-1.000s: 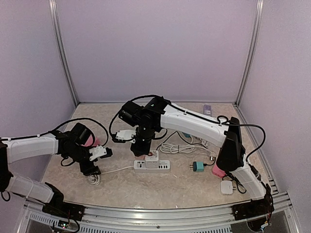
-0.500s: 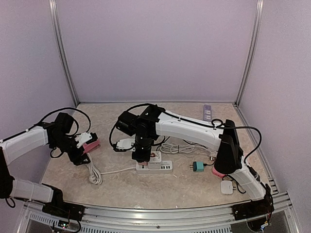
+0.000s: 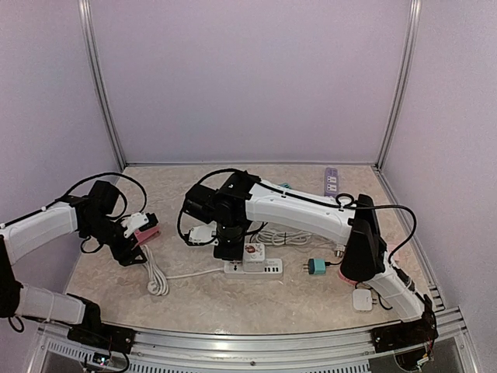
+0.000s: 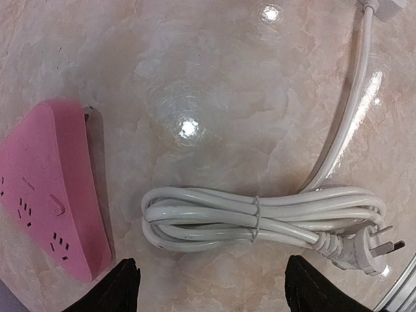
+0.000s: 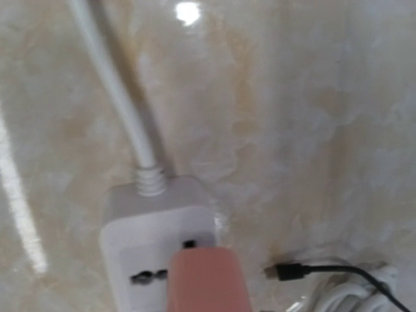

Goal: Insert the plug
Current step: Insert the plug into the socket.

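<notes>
My right gripper (image 3: 227,249) points down over the left end of the white power strip (image 3: 260,269), shut on the plug (image 3: 252,252). In the right wrist view the plug (image 5: 207,279) is a salmon-pink block covering part of the end socket of the strip (image 5: 130,227); its prongs and my own fingers are hidden. My left gripper (image 4: 214,292) hangs open and empty above a tied coil of white cable (image 4: 260,218), far left of the strip. In the top view the left gripper (image 3: 130,250) sits beside the pink power strip (image 3: 145,232).
The pink power strip (image 4: 52,195) lies behind the coil, whose three-pin plug (image 4: 367,250) points to the front. A teal adapter (image 3: 316,266), a white charger (image 3: 363,300), loose white cables (image 3: 295,233) and a purple strip (image 3: 331,180) lie to the right. A black USB tip (image 5: 289,271) lies nearby.
My left arm has lifted off the cable coil and drawn back to the left. My right gripper has shifted slightly right with the plug, and the white strip slid right with it.
</notes>
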`<state>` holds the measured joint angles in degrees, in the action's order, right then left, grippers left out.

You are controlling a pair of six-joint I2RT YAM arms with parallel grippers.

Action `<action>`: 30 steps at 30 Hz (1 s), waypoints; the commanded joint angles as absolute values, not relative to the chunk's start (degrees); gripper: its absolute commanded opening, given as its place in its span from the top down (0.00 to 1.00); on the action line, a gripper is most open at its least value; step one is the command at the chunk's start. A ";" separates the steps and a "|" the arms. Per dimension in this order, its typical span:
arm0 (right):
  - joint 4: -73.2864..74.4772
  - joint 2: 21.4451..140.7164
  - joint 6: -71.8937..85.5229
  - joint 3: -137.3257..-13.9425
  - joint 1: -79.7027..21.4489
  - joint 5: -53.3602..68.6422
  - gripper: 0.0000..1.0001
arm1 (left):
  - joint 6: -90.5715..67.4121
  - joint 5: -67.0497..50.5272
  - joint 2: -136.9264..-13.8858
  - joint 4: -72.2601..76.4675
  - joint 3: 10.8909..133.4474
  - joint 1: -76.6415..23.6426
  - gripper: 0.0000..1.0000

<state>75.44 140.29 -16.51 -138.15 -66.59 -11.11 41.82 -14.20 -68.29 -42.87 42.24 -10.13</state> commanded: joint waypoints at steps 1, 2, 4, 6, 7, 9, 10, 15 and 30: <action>79.12 142.90 -17.25 -141.28 -66.97 -13.88 1.00 | 41.26 -14.73 -68.51 -42.27 42.17 -10.37 0.25; 79.24 142.93 -17.13 -141.26 -66.97 -13.19 1.00 | 41.37 -14.63 -68.62 -42.13 42.01 -10.36 0.24; 79.99 142.83 -16.82 -140.68 -66.98 -12.21 1.00 | 41.31 -14.55 -68.56 -42.08 41.77 -10.35 0.25; 80.43 142.18 -16.70 -139.11 -66.98 -10.90 1.00 | 41.30 -14.50 -68.55 -41.96 41.75 -10.37 0.25; 80.74 141.89 -16.83 -138.56 -66.97 -9.79 1.00 | 41.38 -14.51 -68.55 -41.88 41.75 -10.37 0.24; 81.23 141.54 -16.41 -138.43 -67.02 -7.26 1.00 | 41.38 -14.47 -68.71 -41.72 41.75 -10.37 0.24; 81.31 141.34 -16.19 -138.56 -66.98 -5.81 1.00 | 41.37 -14.42 -68.72 -41.69 41.82 -10.37 0.24; 81.71 140.14 -15.23 -138.62 -67.01 -3.45 1.00 | 41.57 -14.21 -68.73 -41.75 41.79 -10.28 0.24; 83.34 140.68 -14.98 -134.14 -67.41 -10.04 1.00 | 41.00 -14.13 -68.40 -41.54 41.96 -10.15 0.25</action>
